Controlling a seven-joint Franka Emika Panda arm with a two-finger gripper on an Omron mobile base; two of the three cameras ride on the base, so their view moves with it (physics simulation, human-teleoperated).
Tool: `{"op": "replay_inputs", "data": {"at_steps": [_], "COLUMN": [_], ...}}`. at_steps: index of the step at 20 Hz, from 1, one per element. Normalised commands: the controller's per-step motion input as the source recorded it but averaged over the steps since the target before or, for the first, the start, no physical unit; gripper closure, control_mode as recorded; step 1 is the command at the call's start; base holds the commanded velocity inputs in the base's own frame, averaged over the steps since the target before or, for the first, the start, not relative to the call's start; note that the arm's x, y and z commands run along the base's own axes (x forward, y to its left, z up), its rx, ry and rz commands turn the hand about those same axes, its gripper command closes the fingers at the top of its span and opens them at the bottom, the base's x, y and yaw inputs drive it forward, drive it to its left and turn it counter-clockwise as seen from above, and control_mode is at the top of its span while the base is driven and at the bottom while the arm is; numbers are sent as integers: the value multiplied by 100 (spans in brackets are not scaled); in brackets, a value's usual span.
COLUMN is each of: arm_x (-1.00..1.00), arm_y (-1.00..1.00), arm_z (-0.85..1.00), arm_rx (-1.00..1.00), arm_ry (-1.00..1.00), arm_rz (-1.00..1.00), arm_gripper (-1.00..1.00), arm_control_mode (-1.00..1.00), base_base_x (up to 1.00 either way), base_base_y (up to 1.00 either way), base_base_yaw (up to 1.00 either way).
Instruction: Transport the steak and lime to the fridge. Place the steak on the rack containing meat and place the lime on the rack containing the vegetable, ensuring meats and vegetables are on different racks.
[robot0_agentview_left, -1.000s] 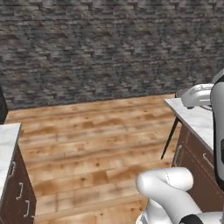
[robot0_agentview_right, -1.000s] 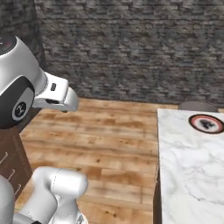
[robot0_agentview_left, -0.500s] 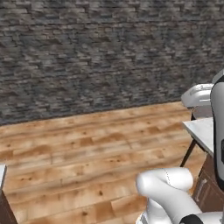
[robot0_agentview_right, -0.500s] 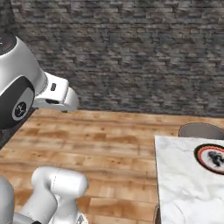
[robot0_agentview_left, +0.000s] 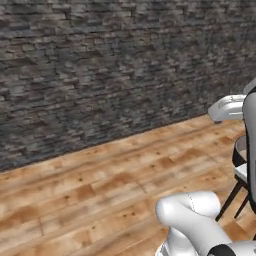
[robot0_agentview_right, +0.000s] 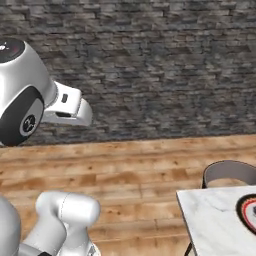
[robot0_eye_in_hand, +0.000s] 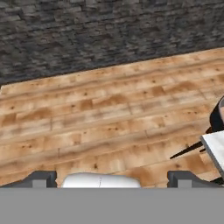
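The steak, the lime and the fridge with its racks are out of view. In the hand view my gripper (robot0_eye_in_hand: 114, 179) is open. Its two dark fingertips (robot0_eye_in_hand: 42, 178) stand far apart at the bottom edge, with nothing held between them. It looks out over bare wooden floor toward a dark stone wall.
A dark stone wall (robot0_agentview_left: 115, 65) runs across the back above wooden plank floor (robot0_agentview_left: 100, 190). A marble table (robot0_agentview_right: 215, 220) bearing a dark-rimmed plate (robot0_agentview_right: 248, 212) stands at the right, with a dark chair (robot0_agentview_right: 229, 173) behind it. That chair (robot0_agentview_left: 243, 165) also appears at the left base view's right edge.
The whole picture has shifted, so the base has moved. The counter at the left has slid out of frame, the table has slid right, and the wall is closer.
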Motion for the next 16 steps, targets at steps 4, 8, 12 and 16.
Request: {"op": "replay_inputs", "data": {"at_steps": [4, 8, 12, 16], "arm_x": [0, 0, 0, 0], "arm_y": [0, 0, 0, 0], "arm_z": [0, 0, 0, 0], "arm_rx": [0, 0, 0, 0], "arm_ry": [0, 0, 0, 0], "arm_rz": [0, 0, 0, 0], "arm_gripper": [-100, -100, -100, -100], "arm_control_mode": [100, 100, 100, 100], "base_base_x": [100, 100, 100, 97], "base_base_y": [75, 70, 76, 93], "base_base_yaw": [-66, -72, -70, -64]}}
